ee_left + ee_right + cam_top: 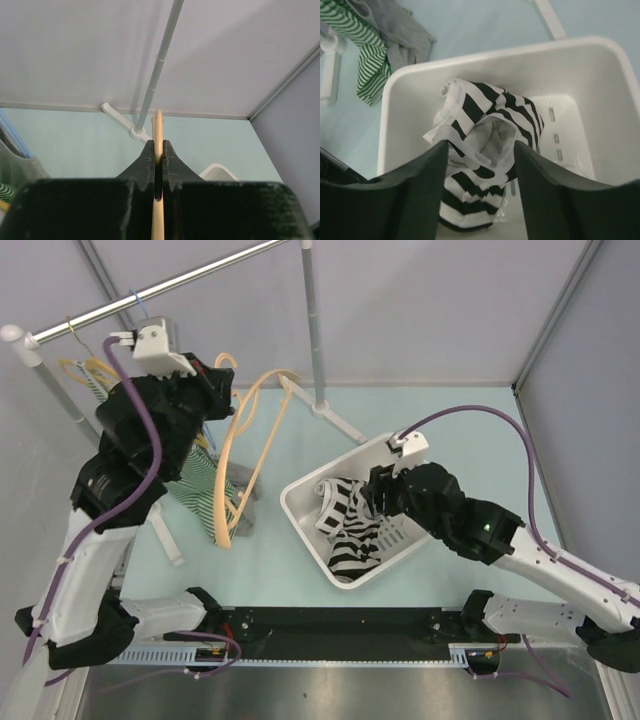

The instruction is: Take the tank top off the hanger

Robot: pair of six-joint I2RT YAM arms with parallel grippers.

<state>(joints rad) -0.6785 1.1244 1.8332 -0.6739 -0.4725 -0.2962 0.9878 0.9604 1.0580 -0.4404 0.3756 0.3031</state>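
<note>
Your left pincer (pixel 158 150) sits at the bottom centre of the left wrist view, pressed together on a thin, pale wooden hanger (pixel 158 125). The hanger runs straight up between the jaws, in line with the rack pole (pixel 160 65) behind it. This firm pinch appears meant to keep the hanger raised and steady, clear of the clothing.

The black-and-white striped tank top (pixel 345 525) lies crumpled inside a white basket (pixel 300 490) at the centre of the top view, on the pale teal counter (pixel 290 570). No part of it reaches the hanger, so the removal looks essentially done.

Your right pincer (pixel 480 150) hovers directly over the tank top (pixel 485 125) in the right wrist view. Its jaws are spread on either side of the bunched fabric, and nothing is caught between them. That open stance above the basket (pixel 410 75) suits leaving the garment there.

At the upper left of the right wrist view, a green-striped garment (pixel 370 60) and a grey garment (pixel 405 35) lie outside the basket, well apart from the tank top.
</note>
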